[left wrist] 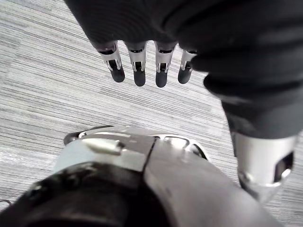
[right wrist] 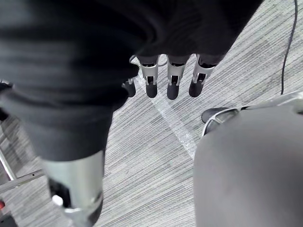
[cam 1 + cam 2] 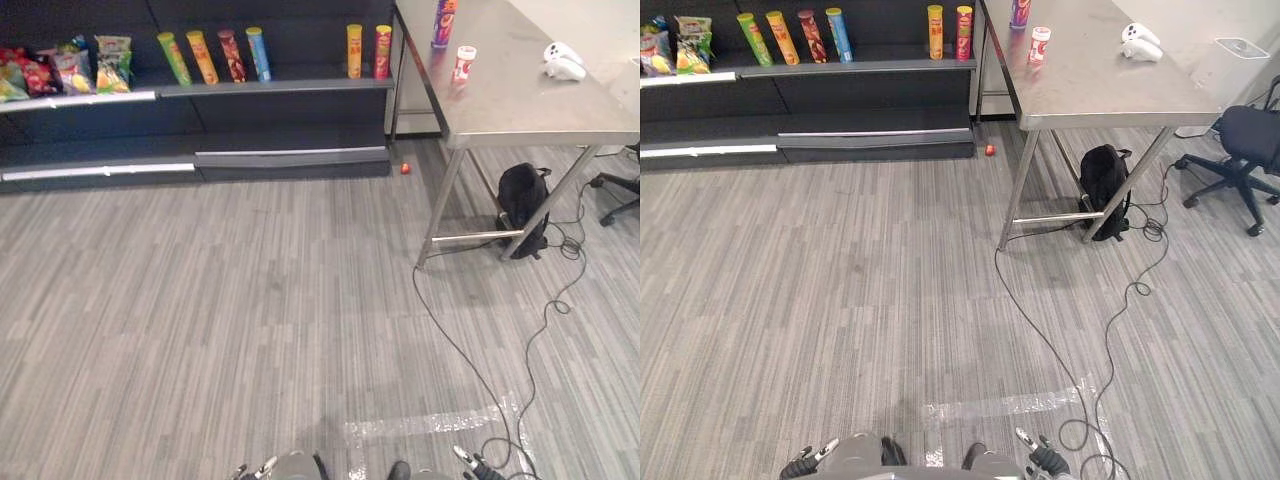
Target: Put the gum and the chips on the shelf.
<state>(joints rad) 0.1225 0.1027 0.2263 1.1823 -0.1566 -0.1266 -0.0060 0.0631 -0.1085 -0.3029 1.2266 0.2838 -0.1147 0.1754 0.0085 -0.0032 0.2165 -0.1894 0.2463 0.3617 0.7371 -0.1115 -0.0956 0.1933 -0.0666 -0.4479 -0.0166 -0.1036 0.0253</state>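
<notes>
Up on the steel table (image 3: pixel 520 105): chips can (image 3: pixel 444 22) at its far edge, gum tub (image 3: pixel 463 63) just beside it, a touch nearer. Shelf (image 3: pixel 270 88) off the table's left end, lined with cans (image 3: pixel 204 57). Well short of the table, left hand (image 1: pixel 138 64) slack, fingers straight, holding nothing; right hand (image 2: pixel 173 80) likewise.
</notes>
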